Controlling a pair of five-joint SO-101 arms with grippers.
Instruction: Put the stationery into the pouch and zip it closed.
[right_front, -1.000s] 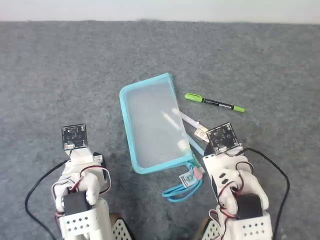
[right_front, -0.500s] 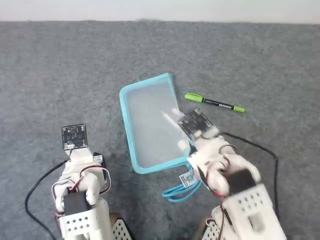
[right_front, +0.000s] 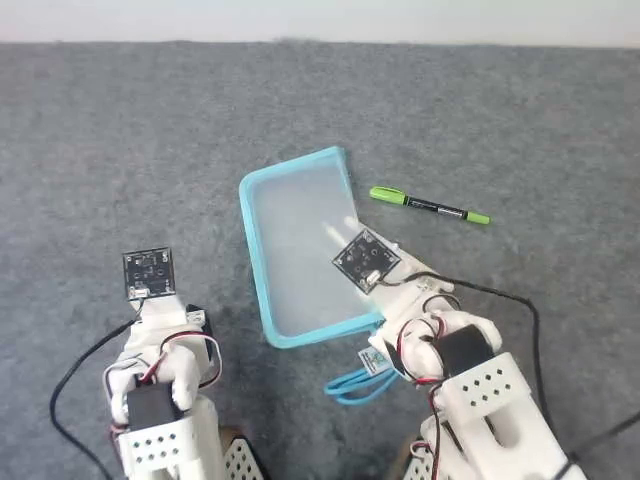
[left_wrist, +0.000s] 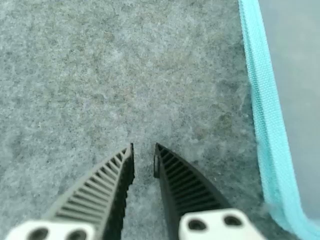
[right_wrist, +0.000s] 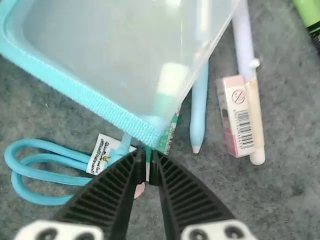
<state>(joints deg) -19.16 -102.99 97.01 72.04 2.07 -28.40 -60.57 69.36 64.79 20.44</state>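
The right gripper (right_wrist: 147, 157) was drawn together to a thin slit at the near right corner of the pouch (right_wrist: 75, 82), right where the teal zip band ended beside a white label (right_wrist: 105, 152) and a looped teal cord (right_wrist: 35, 167). Whether it pinched the zip pull I could not tell. Just past that corner lay a pale blue pen (right_wrist: 200, 115), a pink eraser (right_wrist: 232, 117) and a lilac pen (right_wrist: 245, 65), all on the table (right_front: 150, 130) outside the pouch. The green marker (right_front: 430, 208) lay farther toward the table's right edge. The left gripper (left_wrist: 143, 150) hung nearly closed on nothing, over bare table near the pouch's left edge.

Loading had hardly begun, it seemed. The step in hand looked like working the zip end. Next, the mouth would need opening and steadying, probably with the left arm, before any pen could slide in.
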